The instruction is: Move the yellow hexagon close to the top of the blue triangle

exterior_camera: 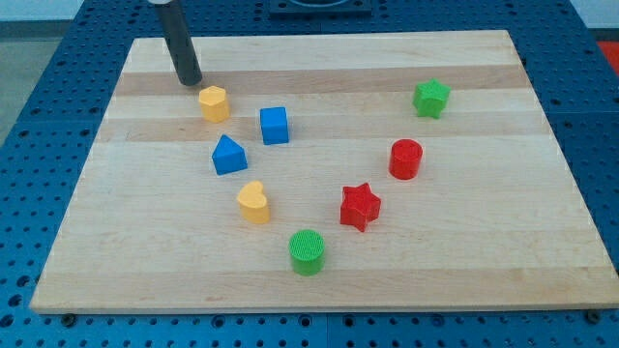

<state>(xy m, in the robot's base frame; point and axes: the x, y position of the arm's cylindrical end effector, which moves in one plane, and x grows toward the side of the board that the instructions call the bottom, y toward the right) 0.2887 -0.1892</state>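
Camera view: one bench.
Yellow hexagon: upright, far of blue triangle.
My tip: just far-left of hexagon.
Jaws: none fitted.

Blue cube, yellow heart, red star, green cylinder.

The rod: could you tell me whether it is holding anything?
Nothing is held; my tip rests apart from the yellow hexagon, at its upper left.
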